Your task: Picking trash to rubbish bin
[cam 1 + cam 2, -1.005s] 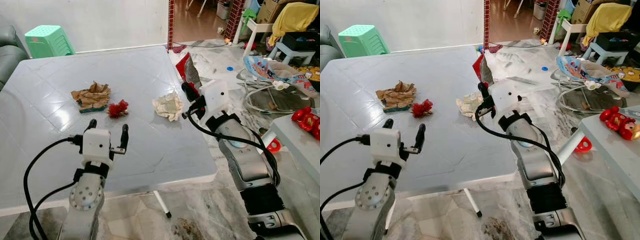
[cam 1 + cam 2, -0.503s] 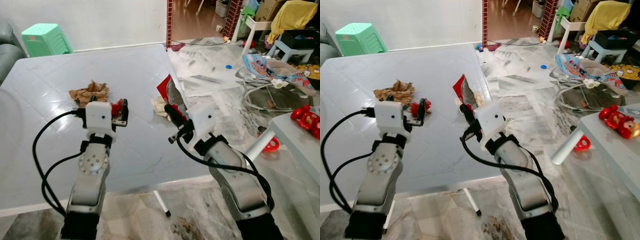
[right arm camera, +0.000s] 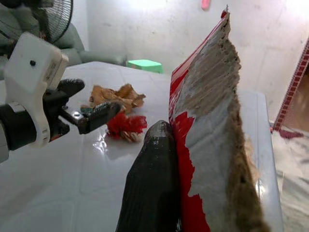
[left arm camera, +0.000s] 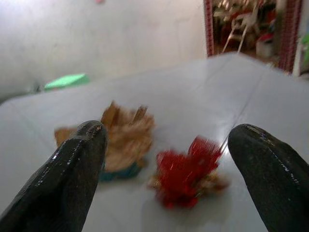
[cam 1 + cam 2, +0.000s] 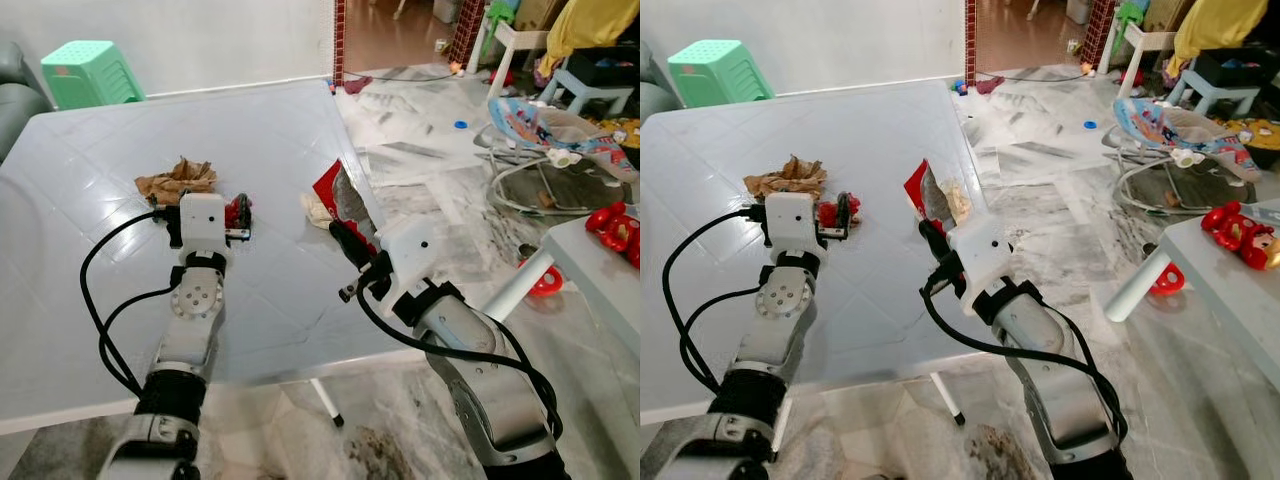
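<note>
On the grey table (image 5: 100, 130) lie a brown crumpled paper (image 5: 178, 180), a small red wad (image 4: 186, 174) and a cream crumpled paper (image 5: 318, 208). My left gripper (image 4: 166, 145) is open low over the table, its two black fingers (image 4: 72, 169) spread either side of the line to the red wad just ahead of them. The brown paper (image 4: 123, 133) lies beyond it. My right gripper (image 5: 345, 238) is shut on a torn red wrapper with a silver inside (image 3: 207, 121), held upright over the table's right side, in front of the cream paper.
A green stool (image 5: 85, 72) stands behind the table. To the right are a baby bouncer (image 5: 540, 130), the marble floor (image 5: 420, 150) and a white table with red toys (image 5: 615, 225). A table leg (image 5: 322, 405) slants below the near edge.
My left gripper has reached forward across the table up to the red wad. My right gripper has carried the red wrapper leftward and nearer to me.
</note>
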Available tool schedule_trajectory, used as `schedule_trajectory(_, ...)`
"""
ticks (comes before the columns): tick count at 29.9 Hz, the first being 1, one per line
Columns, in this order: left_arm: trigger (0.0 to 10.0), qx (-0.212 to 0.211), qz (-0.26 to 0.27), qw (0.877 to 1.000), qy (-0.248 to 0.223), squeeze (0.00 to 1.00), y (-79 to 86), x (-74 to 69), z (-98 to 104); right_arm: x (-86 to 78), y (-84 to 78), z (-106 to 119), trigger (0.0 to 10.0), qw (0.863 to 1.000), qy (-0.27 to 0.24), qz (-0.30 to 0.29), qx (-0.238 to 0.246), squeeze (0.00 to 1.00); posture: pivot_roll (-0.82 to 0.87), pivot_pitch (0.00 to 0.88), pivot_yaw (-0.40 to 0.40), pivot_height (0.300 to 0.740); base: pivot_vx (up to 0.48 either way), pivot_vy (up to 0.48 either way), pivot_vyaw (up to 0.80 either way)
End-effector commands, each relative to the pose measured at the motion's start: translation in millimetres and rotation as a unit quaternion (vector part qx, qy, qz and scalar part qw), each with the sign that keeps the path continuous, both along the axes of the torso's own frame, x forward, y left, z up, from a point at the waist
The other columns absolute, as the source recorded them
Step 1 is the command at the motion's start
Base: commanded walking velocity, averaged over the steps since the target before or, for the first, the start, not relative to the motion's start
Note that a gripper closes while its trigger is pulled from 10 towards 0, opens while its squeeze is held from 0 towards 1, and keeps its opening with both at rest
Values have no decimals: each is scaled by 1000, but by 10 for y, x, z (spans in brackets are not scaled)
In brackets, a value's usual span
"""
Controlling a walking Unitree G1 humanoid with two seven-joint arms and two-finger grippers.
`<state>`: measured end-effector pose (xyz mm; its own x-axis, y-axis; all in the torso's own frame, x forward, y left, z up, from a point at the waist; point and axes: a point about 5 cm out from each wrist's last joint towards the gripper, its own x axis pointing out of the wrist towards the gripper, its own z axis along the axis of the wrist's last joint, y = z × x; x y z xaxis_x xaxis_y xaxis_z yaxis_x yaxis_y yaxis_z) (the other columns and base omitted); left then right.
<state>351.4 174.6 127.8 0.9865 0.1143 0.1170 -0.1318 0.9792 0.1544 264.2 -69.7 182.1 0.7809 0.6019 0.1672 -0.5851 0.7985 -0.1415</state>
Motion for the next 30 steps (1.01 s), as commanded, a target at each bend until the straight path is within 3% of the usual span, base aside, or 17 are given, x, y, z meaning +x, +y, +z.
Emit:
schedule_trajectory(1, 10000, -1, 0, 1000, 4, 0, 15, 35, -17, -53, 12, 51, 0, 1000, -4, 5, 2, 0, -170, 147, 40, 740, 0, 0, 0)
schedule_trajectory(6, 10000, -15, -8, 998, 53, 0, 3, 92, -187, -162, -12, 24, 0, 1000, 13, 6, -5, 0, -209, 173, 41, 740, 0, 0, 0)
schedule_trajectory(11, 10000, -16, -13, 998, 65, 0, -55, 135, -217, -215, -50, 31, 0, 1000, 20, -3, -9, 0, -235, 190, 39, 740, 0, 0, 0)
schedule_trajectory(16, 10000, -13, -5, 998, 57, 0, -60, 197, -139, -240, -75, 39, 0, 1000, 26, -11, -13, 0, -249, 200, 35, 740, 0, 0, 0)
schedule_trajectory(21, 10000, -5, 35, 998, 51, 0, 77, 261, -31, -285, -79, 31, 0, 999, 34, -11, -16, 0, -260, 208, 34, 740, 0, 0, 0)
schedule_trajectory(30, 10000, 2, 58, 998, 34, 0, 187, 331, 135, -275, -68, 31, 0, 999, 39, -12, -18, 0, -250, 204, 33, 740, 0, 0, 0)
